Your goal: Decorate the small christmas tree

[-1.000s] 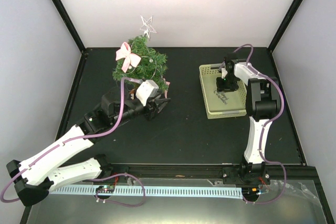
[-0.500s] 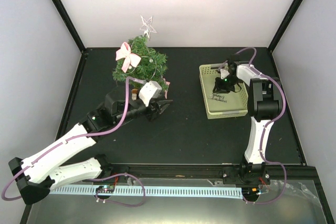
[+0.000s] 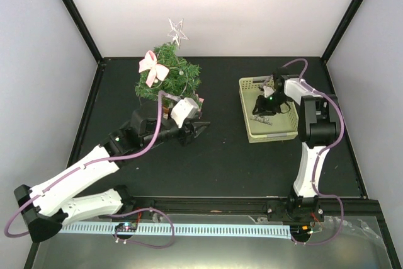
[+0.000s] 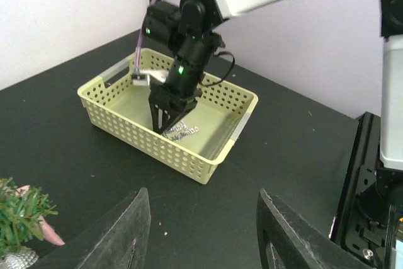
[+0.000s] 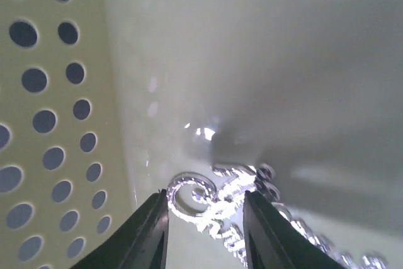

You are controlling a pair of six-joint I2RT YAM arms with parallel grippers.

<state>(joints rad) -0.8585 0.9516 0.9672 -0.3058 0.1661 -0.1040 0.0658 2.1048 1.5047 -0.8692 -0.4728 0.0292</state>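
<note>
The small christmas tree (image 3: 171, 77) stands at the back left, with a silver star (image 3: 177, 31) on top and a pink bow (image 3: 151, 66); a bit of it shows in the left wrist view (image 4: 19, 213). My left gripper (image 3: 200, 129) is open and empty beside the tree's base, over bare table (image 4: 203, 192). My right gripper (image 3: 261, 110) is low inside the pale green basket (image 3: 243, 102). Its open fingers straddle a silver glitter ornament (image 5: 220, 209) lying on the basket floor. The ornament also shows in the left wrist view (image 4: 182, 131).
The basket's perforated wall (image 5: 50, 124) is close on the left of my right fingers. The basket (image 4: 145, 140) lies at the right middle of the black table (image 3: 220, 162). Black frame posts and white walls enclose the table.
My right gripper has moved sideways in the basket, onto the silver ornament. My left gripper has shifted a little to the right, away from the tree.
</note>
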